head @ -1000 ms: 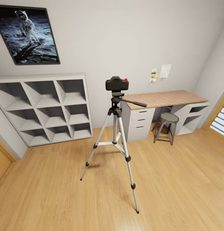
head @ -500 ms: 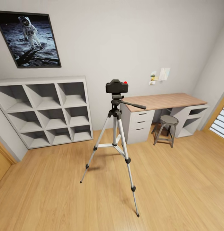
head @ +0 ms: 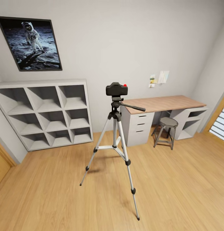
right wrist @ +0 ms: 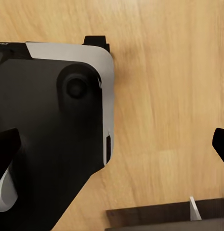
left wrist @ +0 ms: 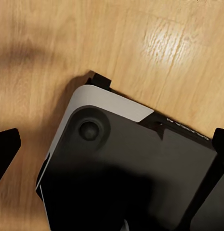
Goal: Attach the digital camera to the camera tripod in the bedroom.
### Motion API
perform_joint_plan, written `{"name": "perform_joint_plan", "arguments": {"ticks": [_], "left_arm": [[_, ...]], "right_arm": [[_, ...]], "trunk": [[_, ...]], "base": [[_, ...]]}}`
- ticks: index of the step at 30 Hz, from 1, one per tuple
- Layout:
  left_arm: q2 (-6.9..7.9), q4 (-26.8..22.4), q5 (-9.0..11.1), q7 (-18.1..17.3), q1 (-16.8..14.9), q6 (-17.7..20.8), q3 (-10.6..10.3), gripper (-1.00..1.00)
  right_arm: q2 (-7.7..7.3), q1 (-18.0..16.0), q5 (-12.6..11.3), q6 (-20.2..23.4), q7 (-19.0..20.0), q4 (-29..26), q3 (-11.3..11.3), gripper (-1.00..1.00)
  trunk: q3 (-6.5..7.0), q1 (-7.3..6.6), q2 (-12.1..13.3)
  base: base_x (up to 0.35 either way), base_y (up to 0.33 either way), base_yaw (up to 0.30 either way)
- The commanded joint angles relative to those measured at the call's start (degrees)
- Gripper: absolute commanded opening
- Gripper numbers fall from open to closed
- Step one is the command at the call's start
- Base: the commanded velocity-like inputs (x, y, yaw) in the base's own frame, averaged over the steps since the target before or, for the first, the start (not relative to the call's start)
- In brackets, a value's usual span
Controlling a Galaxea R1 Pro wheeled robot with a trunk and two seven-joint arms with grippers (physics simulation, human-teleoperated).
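Observation:
The camera tripod (head: 115, 141) stands in the middle of the bedroom's wood floor, its three silver legs spread. On its black pan head sits the digital camera (head: 116, 89), upright, its red button (head: 125, 85) on top; the long handle (head: 132, 106) points right. In the left wrist view my left gripper (left wrist: 112, 154) is open, with nothing between its dark fingertips (left wrist: 6, 149). My right gripper (right wrist: 112, 149) is open too and holds nothing. Both hang over the floor beside my own black and grey base (left wrist: 126, 163).
Grey cube shelving (head: 44, 112) lines the back wall at the left under the astronaut picture (head: 31, 43). A wood-topped desk (head: 163, 103) with drawers and a small round stool (head: 166, 128) stand at the back right. A slatted door (head: 221, 122) is at the right edge.
The whole head view has shifted: the picture, shelving, desk and tripod all sit lower and slightly smaller in the frame. The camera and tripod themselves have not moved.

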Motion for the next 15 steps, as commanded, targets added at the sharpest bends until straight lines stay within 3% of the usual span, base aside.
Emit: {"name": "perform_joint_plan", "arguments": {"ticks": [1, 15], "left_arm": [[0.01, 0.0, 0.5, 0.2, 0.0, 0.2, -0.5, 1.00], [0.01, 0.0, 0.5, 0.2, 0.0, 0.2, -0.5, 1.00]], "right_arm": [[-0.02, -0.1, 0.5, 0.0, 0.0, 0.1, -0.5, 1.00], [0.02, -0.1, 0.6, -0.5, -0.5, 0.1, -0.5, 1.00]], "trunk": [[0.02, 0.02, -0.1], [1.31, 0.02, -0.1]], "base": [[0.000, 0.000, 0.000], [0.000, 0.000, 0.000]]}}
